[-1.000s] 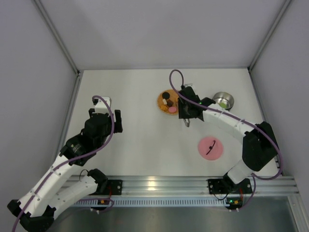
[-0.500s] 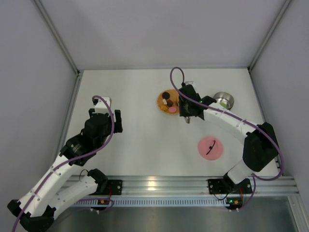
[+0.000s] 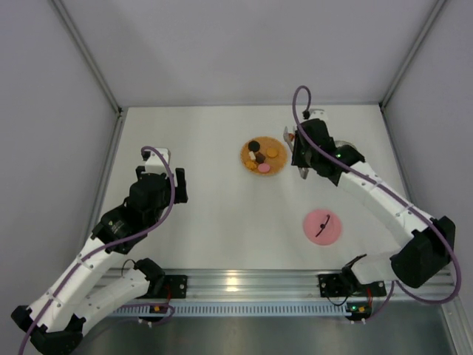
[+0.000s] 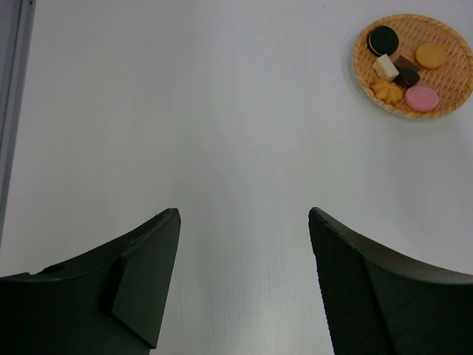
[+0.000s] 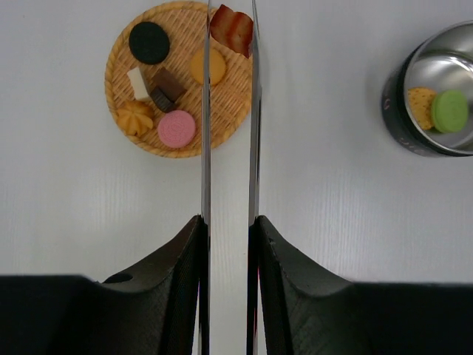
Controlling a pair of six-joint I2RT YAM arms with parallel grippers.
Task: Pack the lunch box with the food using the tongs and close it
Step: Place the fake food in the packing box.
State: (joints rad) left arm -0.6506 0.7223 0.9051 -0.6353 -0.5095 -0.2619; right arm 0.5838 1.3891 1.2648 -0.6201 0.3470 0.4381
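1. The right gripper (image 5: pixel 228 225) clamps the tongs (image 5: pixel 205 148), whose tips pinch a red-brown piece (image 5: pixel 231 28).
2. The box (image 5: pixel 393 111) lies right of the tips, apart from them. The tongs' long axis runs straight out from the gripper, past the box's left side, so a rightward swing looks due.
3. The remaining food (image 5: pixel 176 128) sits on a mat (image 5: pixel 185 29) left of the box.
4. The left gripper (image 4: pixel 244 214) gapes empty, far left of the box, so the right arm is nearer.
5. The wrist view shows a green disc (image 5: pixel 449 111) and a cookie (image 5: pixel 421 103) inside the box, while the top view mostly hides the box behind the arm.
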